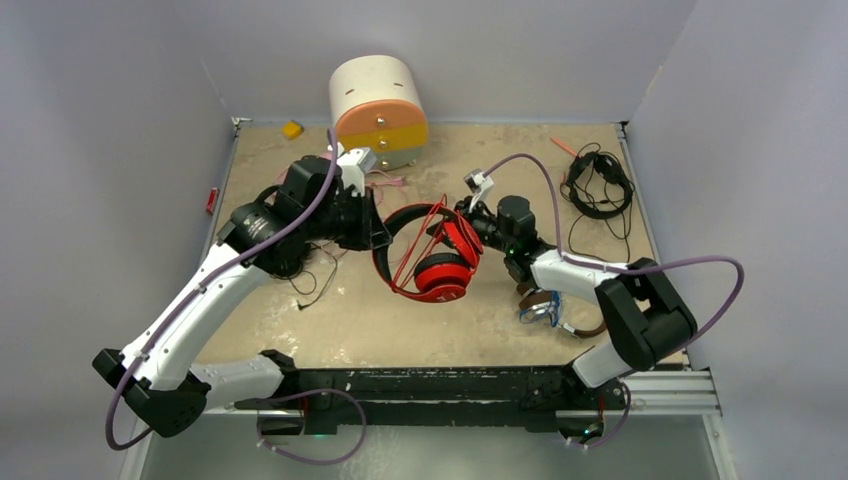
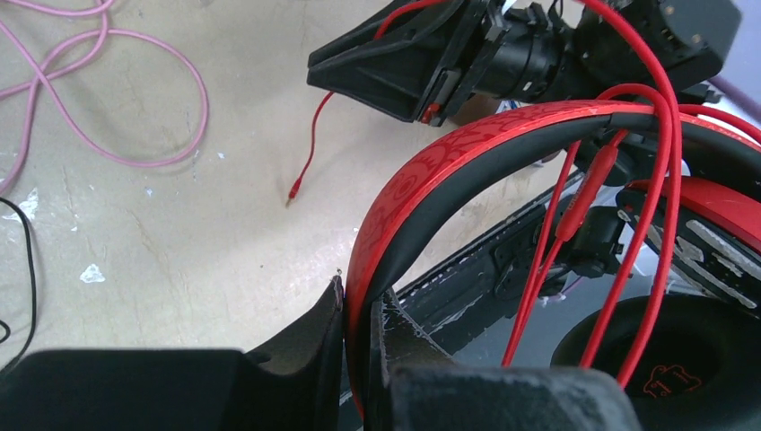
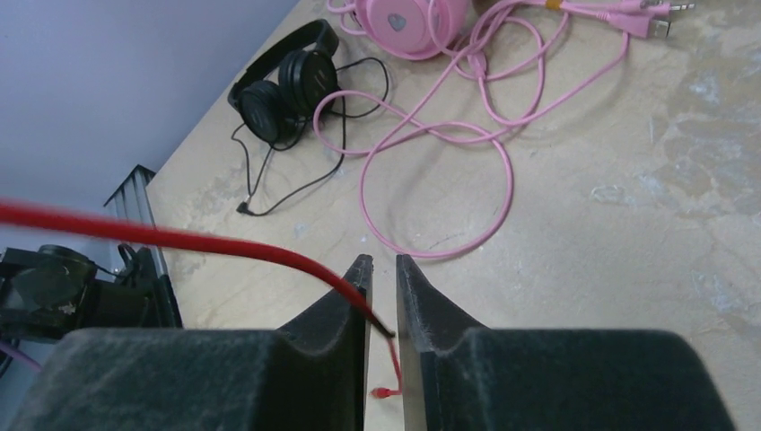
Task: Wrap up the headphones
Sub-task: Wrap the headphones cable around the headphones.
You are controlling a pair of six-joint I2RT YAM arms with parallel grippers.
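One pair in work: the red headphones [image 1: 443, 272], held up over the middle of the table [image 1: 330, 330] between the two arms.
Hold, left: the left gripper [image 2: 363, 305] is clamped tight on the red headband and has nothing else in it.
Hold, right: the right gripper [image 3: 383, 265] has its jaws a narrow crack apart. The red cable [image 3: 179, 235] runs through the gap and looks thinner than it, so it is not pinched.
Winding: several strands of the red cable cross the headband and run down by the earcups. The plug end dangles free below the right gripper.
Done, by my reading: most of the red pair's cable is on, but the tail is not secured.
Pink pair: the pink headphones [image 3: 413, 18] lie near the drawer box [image 1: 380, 100], their cable sprawled in wide loops, not wrapped.
Black pairs: the left black headphones [image 3: 287, 81] have a loose cable trailing beside them. The right black headphones [image 1: 600, 185] sit at the far right with their cable lying slack around them.
Brown pair: the brown headphones [image 1: 545, 305] are mostly hidden under the right forearm, and I cannot tell how their cable lies.
Left to do: the red tail, then, it seems, four more pairs.
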